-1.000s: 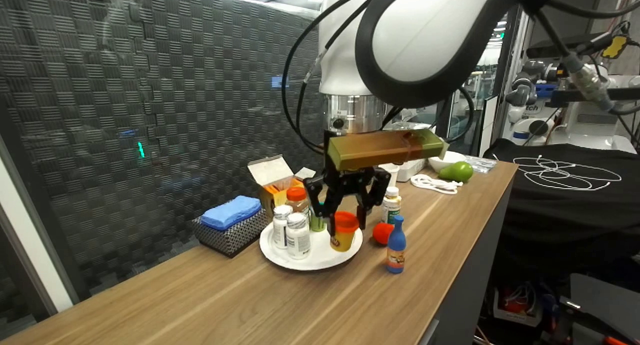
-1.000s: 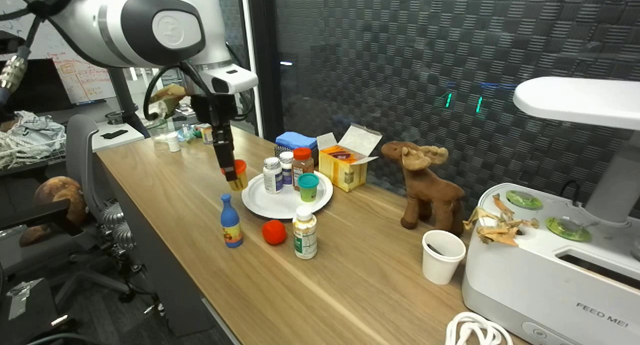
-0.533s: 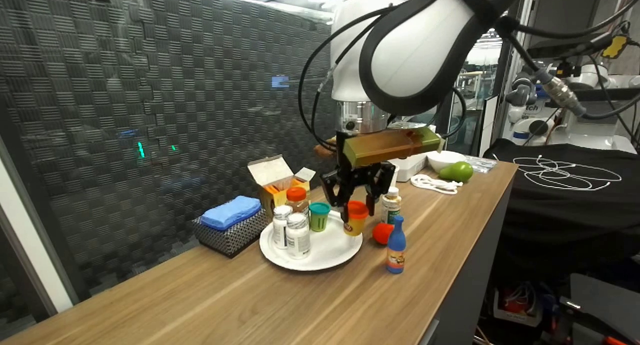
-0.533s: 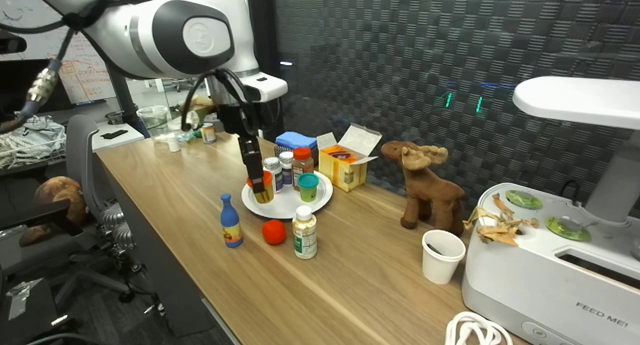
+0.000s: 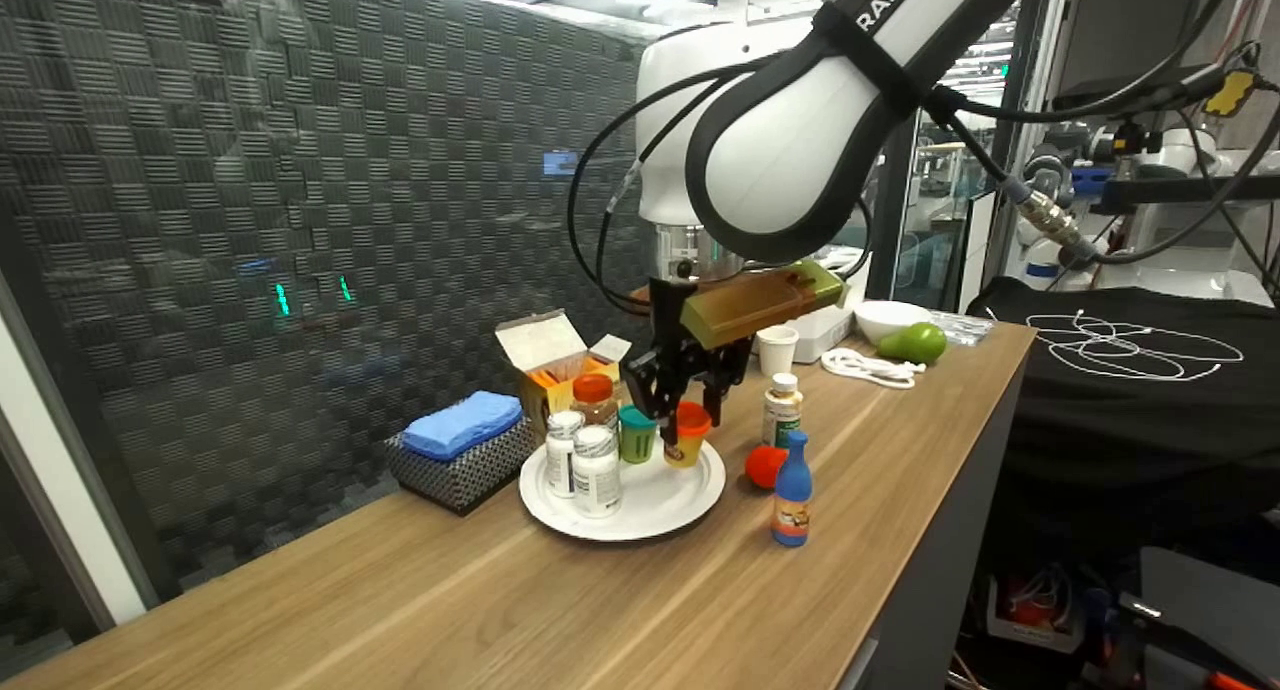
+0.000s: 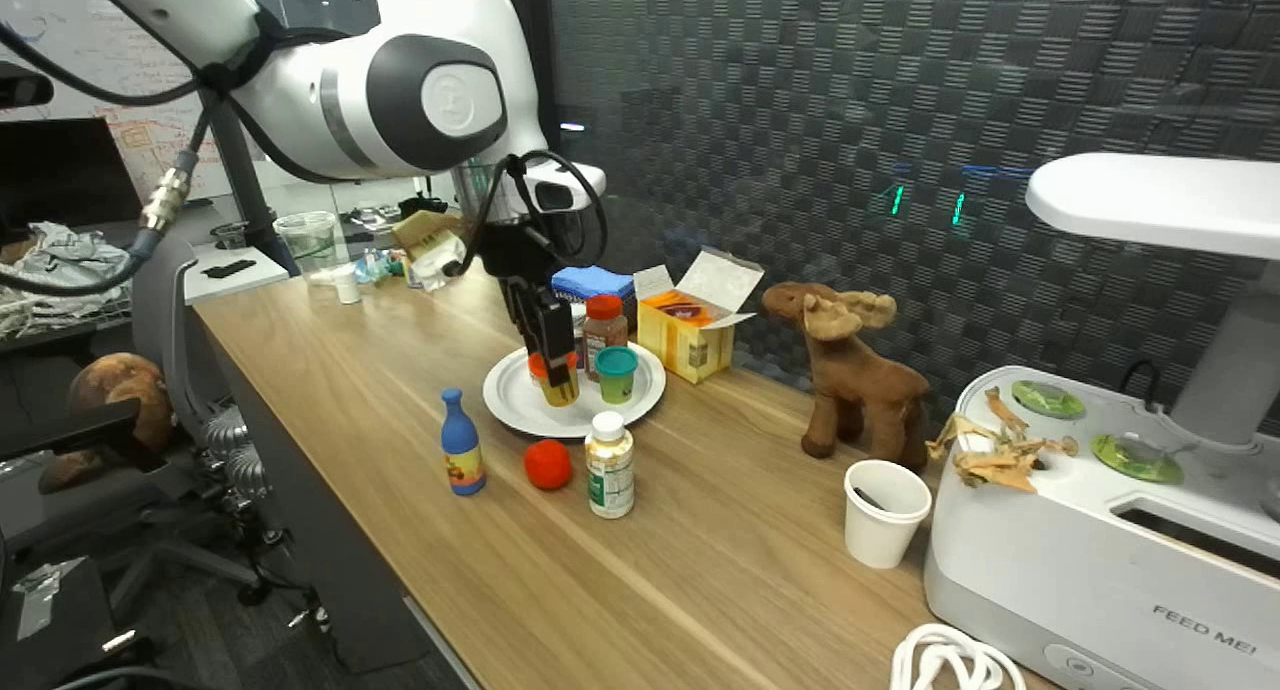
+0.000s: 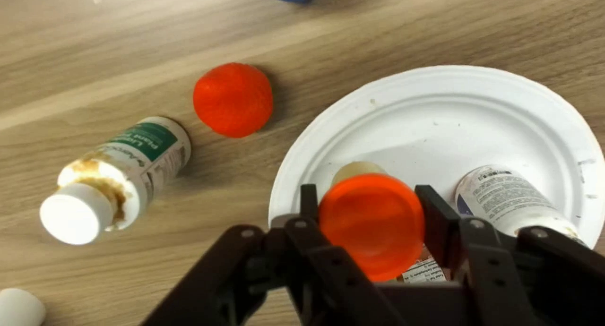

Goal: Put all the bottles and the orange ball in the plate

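My gripper (image 5: 690,422) is shut on a yellow tub with an orange lid (image 6: 562,391), upright over the white plate (image 5: 655,505); I cannot tell whether its base touches. In the wrist view the lid (image 7: 371,227) fills the space between the fingers. On the plate stand two white bottles (image 5: 597,480), a brown orange-capped bottle (image 6: 604,332) and a green tub (image 6: 616,378). Off the plate, on the table, are the orange ball (image 7: 234,100), a blue bottle (image 6: 462,455) and a white green-labelled bottle (image 6: 610,475). One white bottle is hidden behind my gripper in an exterior view.
An open yellow box (image 6: 685,345) and a blue cloth (image 5: 463,425) on a dark box stand behind the plate. A plush moose (image 6: 860,380), a white cup (image 6: 885,515), a white device (image 6: 1090,570) and a white cord (image 5: 872,367) are further along the table.
My gripper has carried the orange-lidded tub from the plate's near side inward over the plate, beside the green tub. The other objects have not moved.
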Controlling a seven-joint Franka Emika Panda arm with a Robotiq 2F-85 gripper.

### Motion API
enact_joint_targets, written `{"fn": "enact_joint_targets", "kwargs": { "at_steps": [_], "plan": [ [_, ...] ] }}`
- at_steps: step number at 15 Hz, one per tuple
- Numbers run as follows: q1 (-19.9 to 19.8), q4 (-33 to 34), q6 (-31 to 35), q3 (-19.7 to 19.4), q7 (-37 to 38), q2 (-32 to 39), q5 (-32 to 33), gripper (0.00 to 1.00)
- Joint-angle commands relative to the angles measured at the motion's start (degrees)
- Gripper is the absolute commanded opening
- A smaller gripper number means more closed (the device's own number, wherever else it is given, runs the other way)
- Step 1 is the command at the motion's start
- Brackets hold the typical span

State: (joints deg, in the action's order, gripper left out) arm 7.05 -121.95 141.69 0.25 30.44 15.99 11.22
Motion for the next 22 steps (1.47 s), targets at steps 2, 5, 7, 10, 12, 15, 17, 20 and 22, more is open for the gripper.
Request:
{"fn": "enact_joint_targets", "kwargs": {
  "at_steps": [2,5,7,10,12,15,17,20,22],
  "plan": [
    [0.0,1.4,2.4,-0.8,-5.0,1.7,-0.5,0.29],
    [-0.2,1.4,3.6,-1.1,-6.6,2.6,-1.1,0.29],
    [-0.1,1.5,4.1,-1.4,-6.7,3.1,-1.3,0.29],
    [0.1,1.6,4.4,-1.9,-6.4,3.8,-0.9,0.29],
    [0.0,1.8,4.3,-2.0,-6.8,4.3,-1.2,0.29],
    [-0.1,2.1,4.5,-2.0,-7.2,4.9,-1.5,0.29],
    [0.0,2.5,4.5,-2.0,-7.2,5.1,-1.5,0.29],
    [0.5,3.3,3.9,-2.6,-6.3,5.7,-0.6,0.29],
    [0.6,3.7,3.8,-2.9,-6.0,6.0,-0.4,0.29]
  ]
}}
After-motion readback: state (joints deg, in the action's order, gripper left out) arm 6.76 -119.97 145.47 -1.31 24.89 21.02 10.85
